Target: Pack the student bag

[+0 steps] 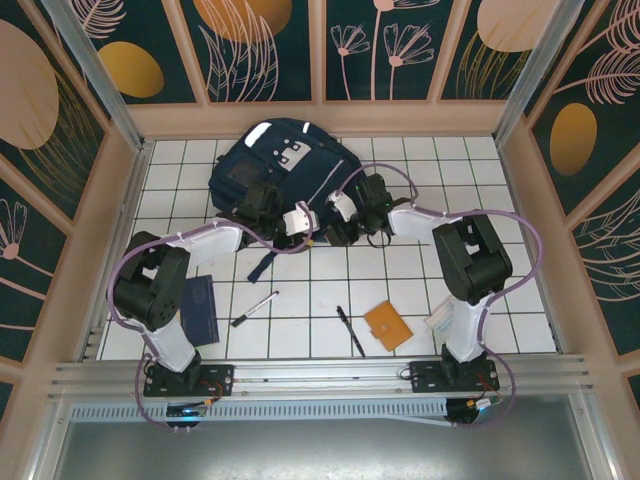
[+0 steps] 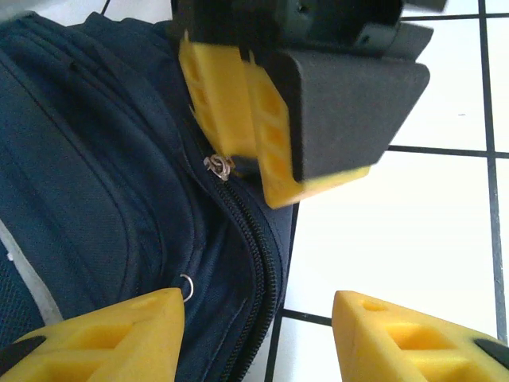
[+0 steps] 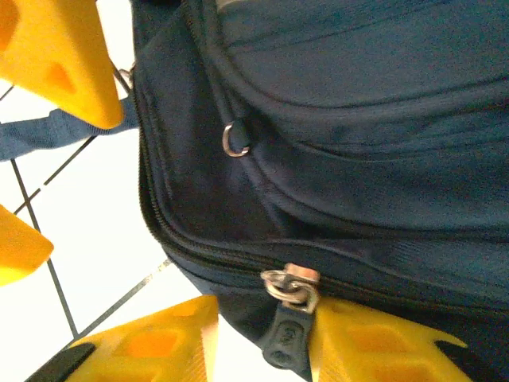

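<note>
Centring right gripper (image 3: pixel 262 330) on dark zipper pull (image 3: pixel 284 341) of navy-blue fabric backpack (image 3: pixel 382 119), lower frame, is essential; pinch cannot be told. Left gripper (image 2: pixel 258 322) spread.

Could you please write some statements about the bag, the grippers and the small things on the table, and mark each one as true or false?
1. The student bag lies on the far part of the table. True.
2. The zipper pull sits between the fingers of the right gripper. True.
3. The orange case is inside the bag. False: it lies on the table, near the right arm's base.
4. The left gripper is shut on a pen. False: it is open at the bag's edge; the white-tipped pen and the black pen lie on the table.
</note>
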`<state>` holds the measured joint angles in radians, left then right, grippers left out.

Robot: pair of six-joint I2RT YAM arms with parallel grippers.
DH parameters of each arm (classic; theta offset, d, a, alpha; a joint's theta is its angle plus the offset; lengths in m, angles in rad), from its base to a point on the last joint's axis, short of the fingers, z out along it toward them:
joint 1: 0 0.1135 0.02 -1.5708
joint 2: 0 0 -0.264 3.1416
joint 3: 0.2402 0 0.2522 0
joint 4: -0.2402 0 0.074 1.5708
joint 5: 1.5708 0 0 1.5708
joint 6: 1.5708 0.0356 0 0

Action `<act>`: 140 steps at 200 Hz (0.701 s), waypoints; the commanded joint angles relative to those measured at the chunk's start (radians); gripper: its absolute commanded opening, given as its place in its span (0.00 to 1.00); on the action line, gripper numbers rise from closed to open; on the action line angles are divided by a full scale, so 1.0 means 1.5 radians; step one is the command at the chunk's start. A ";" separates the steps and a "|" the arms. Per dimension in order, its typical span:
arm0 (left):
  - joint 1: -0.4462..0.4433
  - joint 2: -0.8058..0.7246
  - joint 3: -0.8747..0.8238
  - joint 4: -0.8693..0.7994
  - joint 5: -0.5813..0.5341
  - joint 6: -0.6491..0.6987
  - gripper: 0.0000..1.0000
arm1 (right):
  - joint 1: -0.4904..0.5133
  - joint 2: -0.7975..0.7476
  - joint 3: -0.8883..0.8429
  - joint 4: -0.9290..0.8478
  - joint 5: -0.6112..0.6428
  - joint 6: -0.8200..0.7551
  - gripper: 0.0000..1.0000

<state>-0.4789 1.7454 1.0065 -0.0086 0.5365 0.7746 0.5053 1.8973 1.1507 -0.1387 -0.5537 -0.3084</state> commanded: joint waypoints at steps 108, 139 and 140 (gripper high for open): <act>-0.024 0.027 -0.037 0.122 0.007 0.064 0.55 | 0.009 -0.134 -0.092 0.084 -0.071 0.070 0.00; -0.027 0.017 -0.049 0.151 -0.051 0.056 0.03 | 0.008 -0.135 -0.085 0.062 -0.038 0.077 0.00; -0.027 0.016 -0.051 0.152 -0.054 0.056 0.01 | 0.007 -0.134 -0.084 0.058 -0.036 0.076 0.00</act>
<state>-0.5133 1.7782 0.9512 0.1543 0.4984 0.8421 0.5137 1.7363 1.0180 -0.0315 -0.5972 -0.2104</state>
